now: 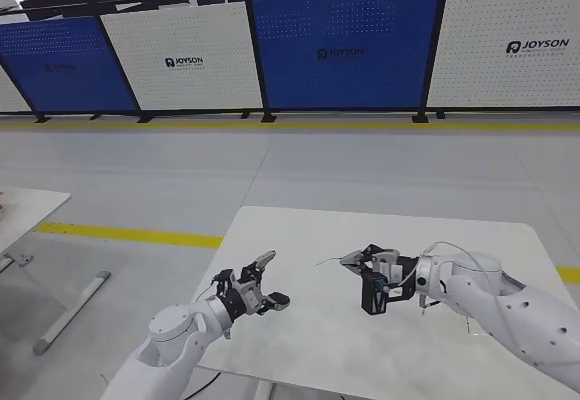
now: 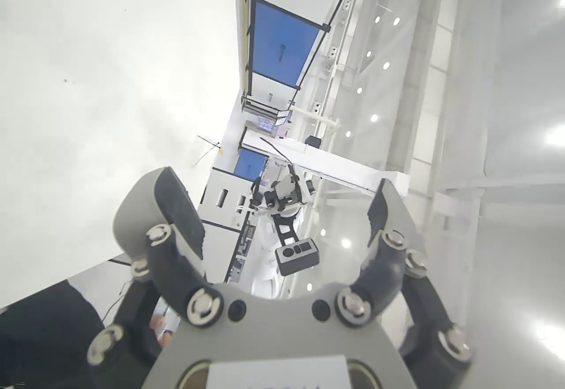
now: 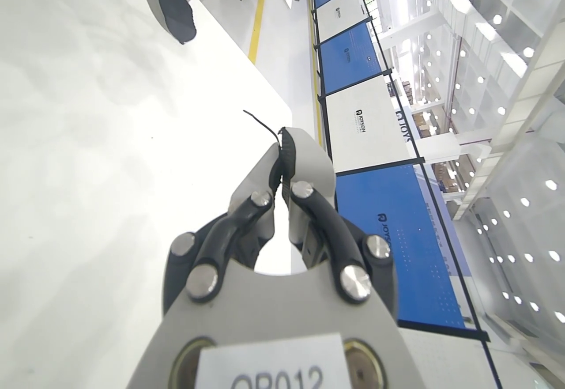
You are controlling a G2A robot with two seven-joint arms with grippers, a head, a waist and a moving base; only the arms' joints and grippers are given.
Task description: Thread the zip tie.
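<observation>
Right end effector pinches a thin, black, flexible zip tie above the smooth white counter. Left end effector spread, black pads apart.

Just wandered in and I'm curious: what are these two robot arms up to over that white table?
The right gripper is shut on a thin black zip tie, whose free end sticks out past its fingertips. The left gripper is open and empty, facing it across a gap above the white table. The tie does not look threaded yet.
</observation>
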